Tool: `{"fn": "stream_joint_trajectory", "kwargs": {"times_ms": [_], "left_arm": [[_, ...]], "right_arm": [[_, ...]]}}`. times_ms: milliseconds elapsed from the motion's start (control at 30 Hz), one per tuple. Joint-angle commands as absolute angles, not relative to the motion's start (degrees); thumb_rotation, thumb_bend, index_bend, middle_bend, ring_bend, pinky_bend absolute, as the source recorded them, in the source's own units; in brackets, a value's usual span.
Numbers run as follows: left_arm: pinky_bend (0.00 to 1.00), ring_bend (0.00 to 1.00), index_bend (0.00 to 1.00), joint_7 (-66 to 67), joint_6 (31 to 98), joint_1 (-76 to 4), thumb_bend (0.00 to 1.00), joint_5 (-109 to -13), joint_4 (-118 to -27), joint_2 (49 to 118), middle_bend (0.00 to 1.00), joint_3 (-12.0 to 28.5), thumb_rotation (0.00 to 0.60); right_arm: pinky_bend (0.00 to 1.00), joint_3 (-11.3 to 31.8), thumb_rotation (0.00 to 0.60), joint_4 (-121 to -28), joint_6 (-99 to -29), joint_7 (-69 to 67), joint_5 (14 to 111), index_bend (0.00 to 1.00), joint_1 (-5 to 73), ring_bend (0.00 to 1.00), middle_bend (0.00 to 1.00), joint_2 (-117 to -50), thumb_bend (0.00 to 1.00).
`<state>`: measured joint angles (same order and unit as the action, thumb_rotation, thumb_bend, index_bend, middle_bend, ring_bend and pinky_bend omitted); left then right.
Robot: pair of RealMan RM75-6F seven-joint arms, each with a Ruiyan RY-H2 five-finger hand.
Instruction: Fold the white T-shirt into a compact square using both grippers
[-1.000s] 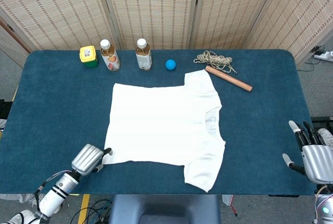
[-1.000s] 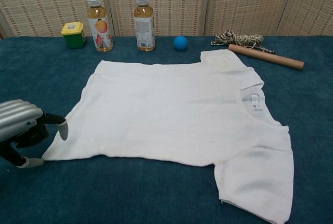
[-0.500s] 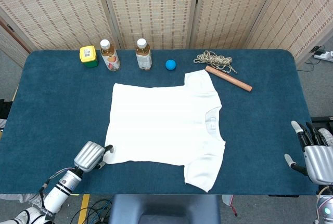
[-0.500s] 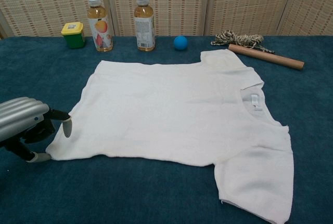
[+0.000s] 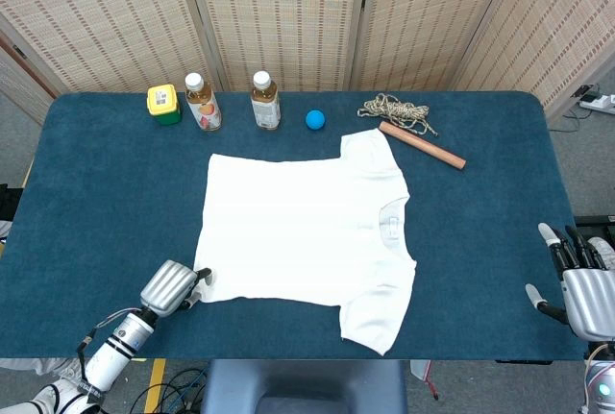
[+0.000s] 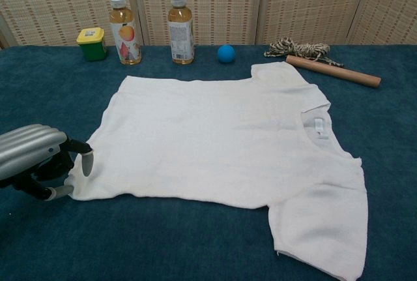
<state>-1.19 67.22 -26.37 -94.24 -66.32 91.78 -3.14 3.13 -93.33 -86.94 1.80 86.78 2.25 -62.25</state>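
The white T-shirt lies flat on the blue table, collar to the right and hem to the left. My left hand sits at the shirt's near hem corner. A fingertip hangs just over the cloth edge and the thumb, lower down, touches the corner from the side; the two stay apart, with the corner between them. My right hand hovers past the table's right edge, fingers spread, holding nothing, far from the shirt. The chest view does not show it.
Along the far edge stand a yellow-lidded green jar, two drink bottles and a blue ball. A rope bundle and a wooden stick lie just beyond the far sleeve.
My left hand has slid to the right against the near hem corner, and the corner has shifted a little rightward with it. The right hand has barely moved.
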Motion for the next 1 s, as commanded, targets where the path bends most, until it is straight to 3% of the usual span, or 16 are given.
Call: {"fn": "stream_joint_trajectory", "kwargs": {"times_ms": [33, 333, 567, 833, 1000], "left_arm": [[1.00, 0.84, 0.52, -1.3, 66.9, -26.6, 0.41, -94.2, -66.5, 91.6, 0.93, -3.3, 0.600], [1.00, 0.84, 0.53, 0.6, 64.6, -27.3, 0.45, -92.9, -68.3, 90.7, 0.93, -3.5, 0.600], [1.00, 0.85, 0.59, 0.8, 64.4, -27.7, 0.58, -92.8, -68.6, 90.7, 0.94, -3.5, 0.600], [1.00, 0.85, 0.61, 1.3, 65.9, -27.1, 0.59, -92.0, -68.4, 91.5, 0.94, -2.8, 0.600], [1.00, 0.85, 0.61, -0.3, 67.6, -26.5, 0.59, -91.7, -69.4, 91.4, 0.95, -2.4, 0.600]], "right_arm": [[0.15, 3.1, 0.600, -93.2, -86.9, 1.7, 86.7, 0.01, 2.3, 0.08, 0.12, -62.3, 0.27], [0.15, 3.2, 0.600, -92.6, -86.4, 1.2, 86.4, 0.01, 2.4, 0.08, 0.12, -62.7, 0.27], [0.15, 3.2, 0.600, -92.3, -86.5, 0.8, 86.7, 0.01, 2.5, 0.08, 0.12, -62.8, 0.27], [0.16, 3.1, 0.600, -92.4, -87.3, 0.3, 88.9, 0.01, 2.9, 0.08, 0.14, -62.9, 0.27], [0.24, 2.6, 0.600, -91.8, -88.4, -0.1, 93.2, 0.01, 3.9, 0.21, 0.25, -63.8, 0.29]]}}
